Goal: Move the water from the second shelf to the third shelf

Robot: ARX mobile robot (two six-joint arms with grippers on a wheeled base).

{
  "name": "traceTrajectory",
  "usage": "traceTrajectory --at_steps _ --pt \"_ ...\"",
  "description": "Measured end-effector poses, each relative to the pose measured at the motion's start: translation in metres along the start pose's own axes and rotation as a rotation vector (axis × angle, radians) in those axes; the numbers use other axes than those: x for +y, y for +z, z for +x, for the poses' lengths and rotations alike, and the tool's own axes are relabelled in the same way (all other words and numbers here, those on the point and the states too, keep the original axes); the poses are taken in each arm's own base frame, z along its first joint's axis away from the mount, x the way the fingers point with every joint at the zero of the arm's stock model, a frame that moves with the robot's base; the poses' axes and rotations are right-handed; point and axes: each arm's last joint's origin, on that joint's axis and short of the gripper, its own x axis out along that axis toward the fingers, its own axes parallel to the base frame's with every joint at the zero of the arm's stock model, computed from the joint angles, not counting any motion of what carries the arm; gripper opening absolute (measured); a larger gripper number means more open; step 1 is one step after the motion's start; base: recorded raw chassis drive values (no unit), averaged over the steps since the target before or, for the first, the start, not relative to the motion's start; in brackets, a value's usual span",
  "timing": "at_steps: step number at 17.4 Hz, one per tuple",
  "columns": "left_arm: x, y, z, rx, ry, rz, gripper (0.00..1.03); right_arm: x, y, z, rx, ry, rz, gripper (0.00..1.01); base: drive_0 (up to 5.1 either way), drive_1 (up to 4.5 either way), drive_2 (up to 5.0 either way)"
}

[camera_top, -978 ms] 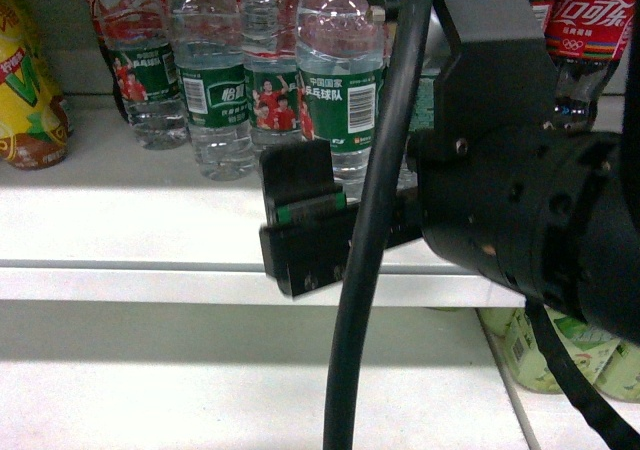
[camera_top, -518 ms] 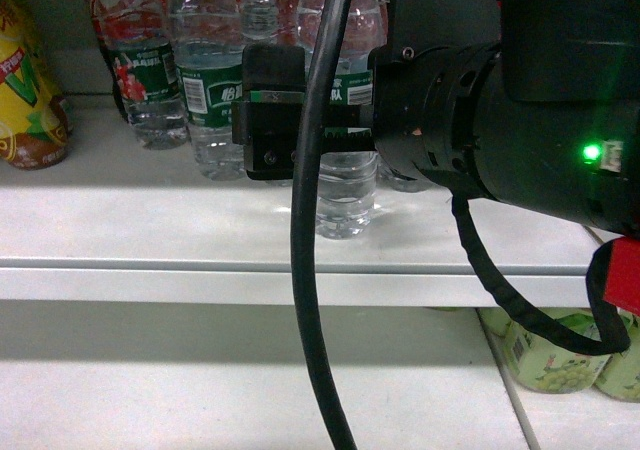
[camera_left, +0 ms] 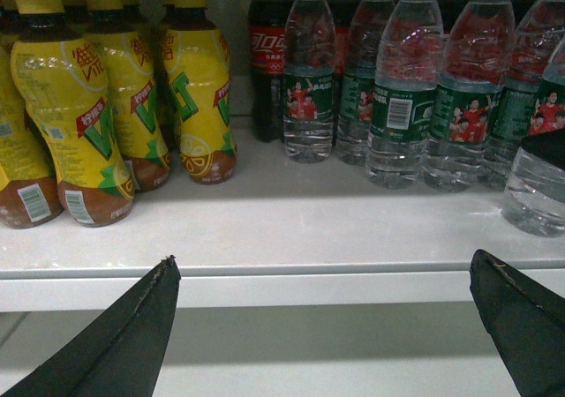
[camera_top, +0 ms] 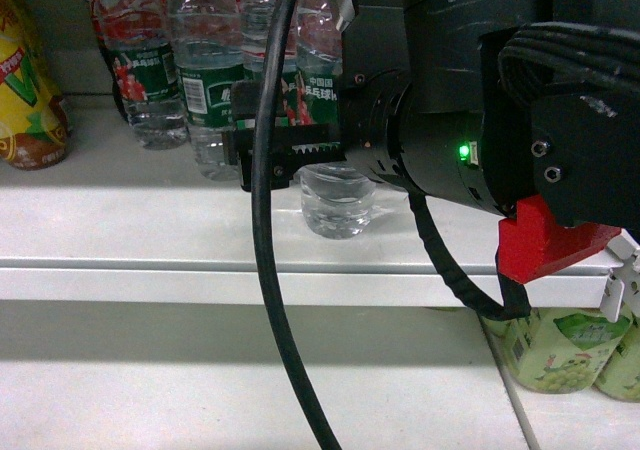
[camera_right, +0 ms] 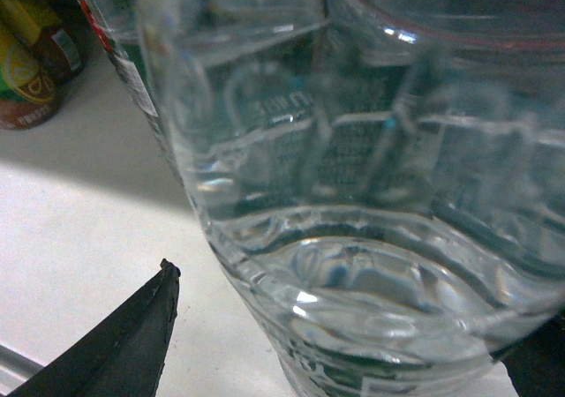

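Right gripper (camera_top: 262,152) has advanced to straddle water bottle (camera_top: 336,195), fingers apart, not yet clamped; left gripper (camera_left: 322,326) spread, idle.

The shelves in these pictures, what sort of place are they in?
Probably a shop or a mock-up of one. White shelves hold rows of one product each: yellow tea bottles, green-labelled water bottles and cola, with more drinks on the shelf below.
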Motion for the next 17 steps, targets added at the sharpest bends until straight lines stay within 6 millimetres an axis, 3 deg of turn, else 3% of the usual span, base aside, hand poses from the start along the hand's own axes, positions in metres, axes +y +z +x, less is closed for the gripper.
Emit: traceTrajectory --at_steps 8,13,15,17 --pt "0.0 0.0 0.0 0.0 0.0 0.0 0.98 0.001 0.007 0.004 -0.015 -0.014 -0.003 0.98 0.0 0.0 0.0" --pt "0.0 0.0 0.0 0.0 0.0 0.0 0.98 0.0 0.008 0.001 -0.021 -0.034 -0.002 0.47 0.0 0.0 0.0" --pt "0.0 0.0 0.0 0.0 0.0 0.0 0.98 0.002 0.008 -0.007 -0.021 -0.017 0.004 0.4 0.0 0.0 0.0" --pt "0.0 0.0 0.0 0.0 0.0 0.0 0.98 0.002 0.005 -0.022 -0.011 0.013 0.003 0.4 0.0 0.0 0.0"
